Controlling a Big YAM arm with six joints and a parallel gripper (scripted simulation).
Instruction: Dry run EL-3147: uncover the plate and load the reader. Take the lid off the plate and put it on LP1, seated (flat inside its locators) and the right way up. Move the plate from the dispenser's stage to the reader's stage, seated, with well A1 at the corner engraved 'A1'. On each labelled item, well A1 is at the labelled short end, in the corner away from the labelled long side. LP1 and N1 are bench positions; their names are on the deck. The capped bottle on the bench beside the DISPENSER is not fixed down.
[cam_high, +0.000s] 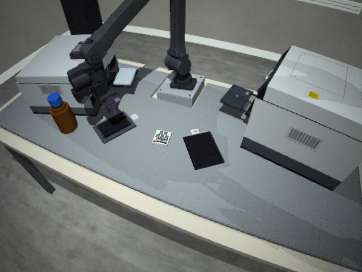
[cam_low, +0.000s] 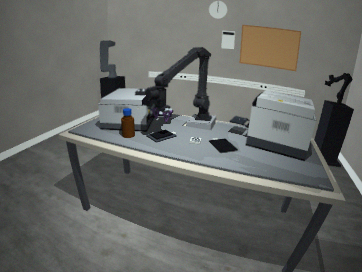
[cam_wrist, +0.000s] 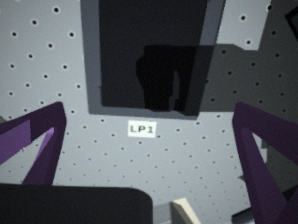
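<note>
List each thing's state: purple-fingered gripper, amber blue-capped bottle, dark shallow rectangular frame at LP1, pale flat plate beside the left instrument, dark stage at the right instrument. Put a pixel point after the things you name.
Purple-fingered gripper (cam_high: 114, 105) (cam_low: 164, 115) (cam_wrist: 149, 111): open, nothing held.
Amber bottle (cam_high: 65, 120) (cam_low: 128, 127): upright, blue cap on.
Dark frame (cam_high: 120, 133) (cam_low: 169, 137) (cam_wrist: 92, 75): flat on the bench; can't tell whether a lid is seated.
Pale plate (cam_high: 126, 76): lying flat; lid on or off unclear.
Dark stage (cam_high: 237, 94): no plate visible.

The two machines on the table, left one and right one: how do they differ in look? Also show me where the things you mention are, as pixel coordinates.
The right machine (cam_high: 300, 112) (cam_low: 282, 115) is taller than the left machine (cam_high: 57, 60) (cam_low: 110, 116). The right machine has a yellow label on top; the left machine shows none. Both are pale grey, with a dark base and striped front patch.
</note>
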